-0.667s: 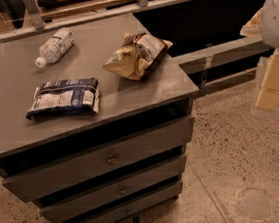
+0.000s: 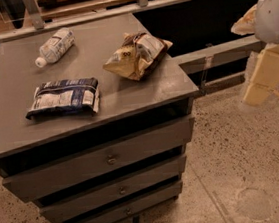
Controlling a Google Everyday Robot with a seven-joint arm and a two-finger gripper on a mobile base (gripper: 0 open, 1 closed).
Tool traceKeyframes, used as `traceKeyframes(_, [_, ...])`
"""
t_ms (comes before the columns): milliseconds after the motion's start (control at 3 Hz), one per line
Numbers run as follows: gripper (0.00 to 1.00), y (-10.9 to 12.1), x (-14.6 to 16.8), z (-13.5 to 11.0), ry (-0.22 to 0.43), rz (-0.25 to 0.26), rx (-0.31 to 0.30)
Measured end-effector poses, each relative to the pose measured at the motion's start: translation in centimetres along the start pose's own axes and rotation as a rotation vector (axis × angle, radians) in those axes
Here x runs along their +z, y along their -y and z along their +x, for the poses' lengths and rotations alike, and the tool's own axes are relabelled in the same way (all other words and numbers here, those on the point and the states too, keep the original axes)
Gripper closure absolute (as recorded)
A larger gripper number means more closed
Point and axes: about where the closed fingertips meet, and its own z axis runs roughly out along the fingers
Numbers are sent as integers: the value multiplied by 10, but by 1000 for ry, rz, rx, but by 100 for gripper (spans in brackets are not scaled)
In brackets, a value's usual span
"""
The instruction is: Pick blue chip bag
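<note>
The blue chip bag point(image 2: 63, 97) lies flat on the left front part of the grey cabinet top point(image 2: 128, 97), dark navy with a large white panel. My gripper point(image 2: 265, 75) hangs at the far right of the view, off the cabinet and above the floor, well to the right of the bag. It holds nothing that I can see.
A yellow-tan and brown chip bag point(image 2: 136, 54) lies at the back right of the top. A clear bottle with a white label point(image 2: 54, 46) lies at the back left. The cabinet has several drawers point(image 2: 110, 159). A rail and shelf point(image 2: 214, 57) run behind it. Speckled floor point(image 2: 247, 171) lies to the right.
My gripper has shifted slightly left and tilted. The bags and bottle have not moved.
</note>
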Motion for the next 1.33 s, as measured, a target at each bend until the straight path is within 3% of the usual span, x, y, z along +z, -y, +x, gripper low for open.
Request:
traceKeyframes(667, [0,3,19,-83,302,-48,1])
traceKeyframes(1000, [0,-7,28,-122,382,-43,29])
traceKeyframes(1333, [0,-8,27,-121,379,-45,27])
